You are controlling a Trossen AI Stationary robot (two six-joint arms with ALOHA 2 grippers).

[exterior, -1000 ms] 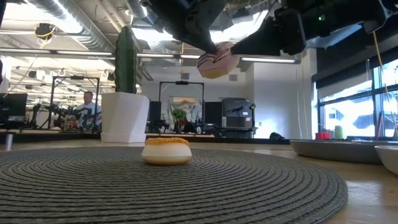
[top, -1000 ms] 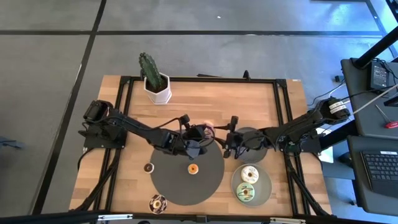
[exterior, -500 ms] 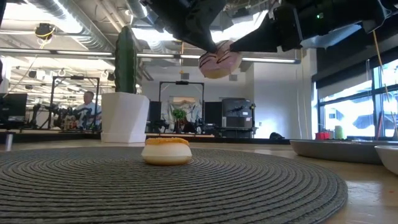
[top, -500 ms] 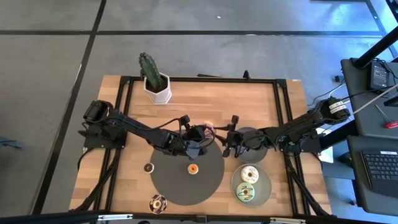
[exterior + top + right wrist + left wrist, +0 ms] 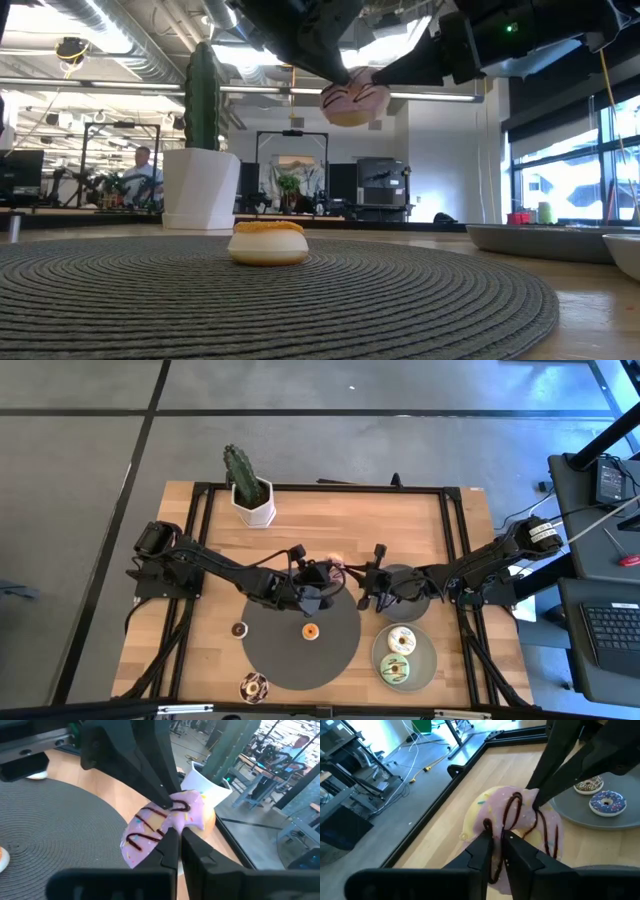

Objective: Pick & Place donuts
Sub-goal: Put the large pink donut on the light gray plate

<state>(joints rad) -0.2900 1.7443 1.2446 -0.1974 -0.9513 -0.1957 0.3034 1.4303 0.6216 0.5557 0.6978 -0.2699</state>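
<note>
Closed in further on the pink-iced toy donut with brown squiggles [image 5: 355, 102], right gripper [image 5: 175, 837] now pinching one edge. Held aloft over the far rim of the large dark woven round mat [image 5: 290, 660], opposite edge clenched by left gripper [image 5: 497, 837]. Looked like a mid-air handover. Carried two iced donuts [image 5: 398, 652] on the near round grey plate [image 5: 428, 656]. Bore one small orange-topped mini donut [image 5: 267, 241] on the mat.
</note>
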